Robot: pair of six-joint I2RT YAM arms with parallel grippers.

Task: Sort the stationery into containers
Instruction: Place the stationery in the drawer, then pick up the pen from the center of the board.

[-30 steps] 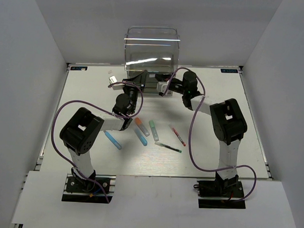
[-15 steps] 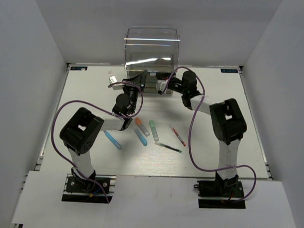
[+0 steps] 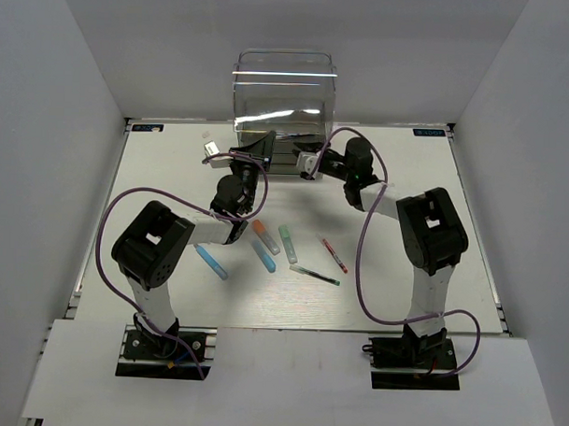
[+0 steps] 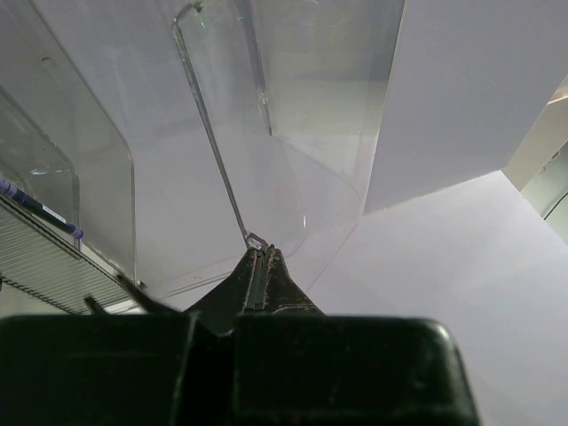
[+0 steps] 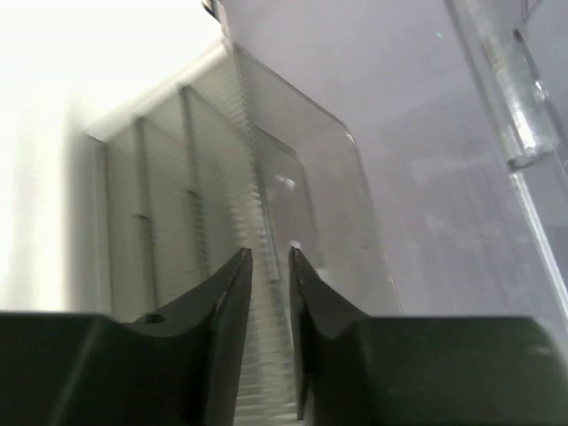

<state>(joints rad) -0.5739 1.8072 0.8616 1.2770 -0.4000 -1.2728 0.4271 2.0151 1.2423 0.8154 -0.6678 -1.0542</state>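
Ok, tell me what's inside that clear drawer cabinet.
One dark purple pen appears to lie in a drawer of the clear cabinet, seen through its wall in the left wrist view. From above, glare hides whatever else the drawers hold.

The cabinet (image 3: 284,96) is clear, glossy plastic, smooth enough to throw bright streaks of light off its top. Close up, its drawer walls (image 4: 222,160) are glass-smooth with polished rounded edges, while one panel (image 5: 169,231) is finely ribbed and cloudy. The table (image 3: 423,265) is a flat matt white, like the walls (image 3: 64,93) around it. The left arm (image 3: 152,246) and right arm (image 3: 432,227) wear matt black housings with white plastic segments, trailed by smooth purple cables (image 3: 111,221). The left gripper (image 4: 260,257) and right gripper (image 5: 269,266) are dull black. The markers (image 3: 288,243) look like coloured plastic, too small to judge their sheen
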